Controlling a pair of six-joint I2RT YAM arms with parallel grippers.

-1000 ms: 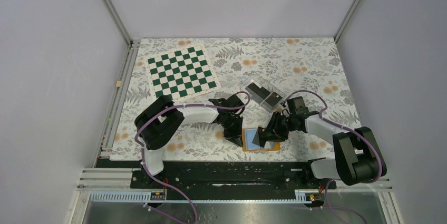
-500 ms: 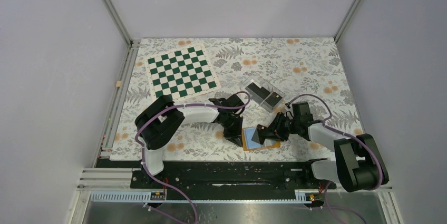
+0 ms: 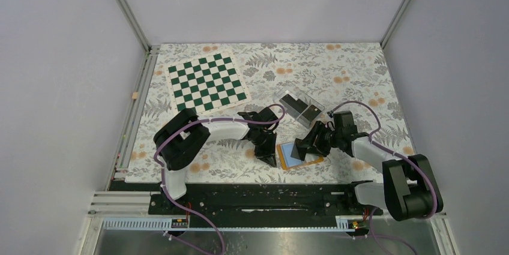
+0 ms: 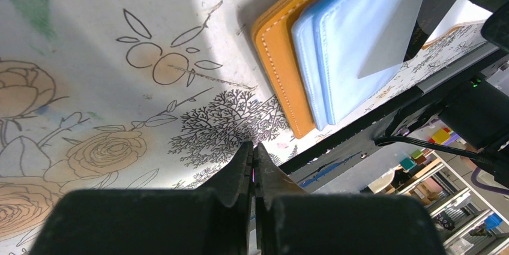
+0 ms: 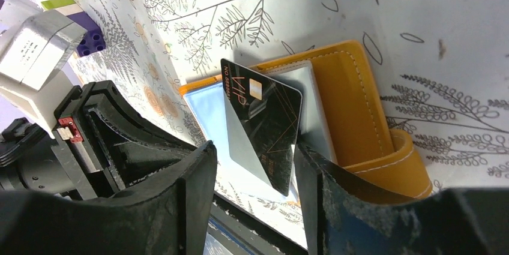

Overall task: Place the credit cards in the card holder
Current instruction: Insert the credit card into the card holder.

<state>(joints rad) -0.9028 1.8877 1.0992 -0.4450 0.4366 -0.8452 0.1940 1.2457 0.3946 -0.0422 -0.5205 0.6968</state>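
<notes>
While both arms are reaching in toward the near middle of the table point(image 3: 348, 69), I am noting the card holder point(image 5: 354, 105) lying open and flat close to the table's near edge. Its light blue pockets are facing up, with the orange cover showing round them.

One black credit card point(image 5: 264, 120) is standing tilted on the blue pocket, one corner down against it, its gold VIP lettering facing the right wrist camera.

I am seeing the right gripper point(image 5: 253, 147) straddling that card with its fingers apart. A strip of blue is showing between the card and one finger, so I am reading the card as not clamped. Its other edge is sitting right at the opposite finger; whether they are touching I cannot tell.

I am seeing the left gripper point(image 4: 253, 150) with fingers pressed together, gripping nothing, its tip low over the table just left of the holder's orange edge.

A clear box point(image 3: 299, 108) is lying just beyond the holder, dark cards inside. A green-and-white chessboard point(image 3: 207, 83) is lying well apart at the far left
</notes>
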